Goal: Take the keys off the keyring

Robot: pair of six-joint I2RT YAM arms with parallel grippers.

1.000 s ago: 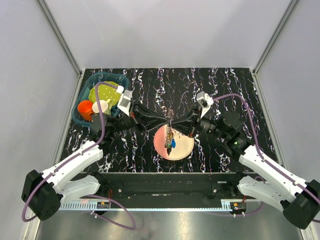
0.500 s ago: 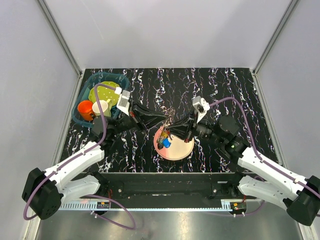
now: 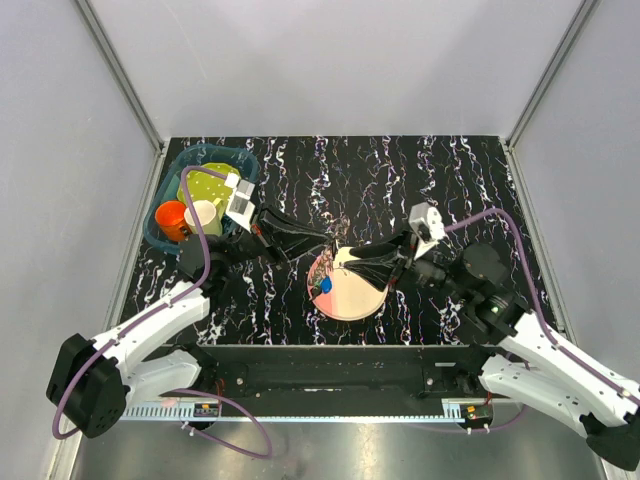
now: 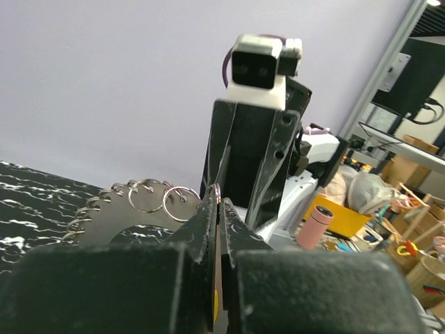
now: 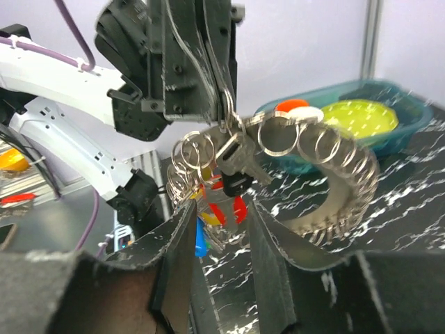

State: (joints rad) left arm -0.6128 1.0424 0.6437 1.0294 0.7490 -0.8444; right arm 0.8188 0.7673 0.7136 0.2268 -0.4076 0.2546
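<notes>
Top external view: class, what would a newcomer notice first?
The black left pincer and right pincer nearly meet above the round pink plate near the table's front middle. The left pincer clamps a silvery metal keyring fringed with small loops, with coloured-head keys dangling.

"Where's the keyring?"
"Middle of the right wrist view. It's a gray loop edged with little rings."
"And the keys?"
"Red, blue and dark ones hang under its left end."
</notes>
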